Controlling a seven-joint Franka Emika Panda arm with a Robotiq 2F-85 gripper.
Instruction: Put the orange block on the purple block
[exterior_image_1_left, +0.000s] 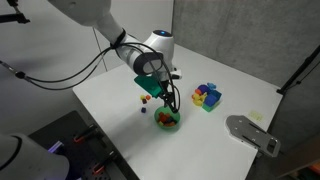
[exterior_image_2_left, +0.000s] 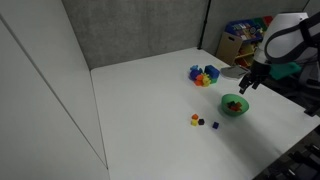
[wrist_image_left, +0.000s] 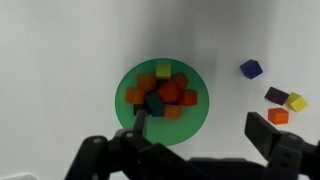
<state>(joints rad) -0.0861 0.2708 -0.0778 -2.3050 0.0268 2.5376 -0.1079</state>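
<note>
Four tiny loose cubes lie on the white bench (exterior_image_2_left: 140, 90), one of each colour. The orange block (wrist_image_left: 279, 116) sits just beside the purple block (wrist_image_left: 275, 95), with a small yellow cube (wrist_image_left: 296, 102) close against the purple one. A small blue cube (wrist_image_left: 251, 68) lies a little apart from these three. In an exterior view, the orange block (exterior_image_2_left: 196, 123) rests flat on the bench, well away from the front edge.

One round green plastic bowl (wrist_image_left: 128, 115) holds a heap of orange, red and dark teal pieces, too jumbled to count. One pile of mixed coloured blocks stands further back.

The end effector (wrist_image_left: 203, 125) hangs above the bowl. Its two dark fingers (wrist_image_left: 265, 130) are spread wide with nothing between them. The four cubes lie off to one side of it.

In both exterior views the bowl is clear of the bench edges. A broad stretch of bare white surface lies beyond the cubes toward the grey wall (exterior_image_2_left: 130, 30).
</note>
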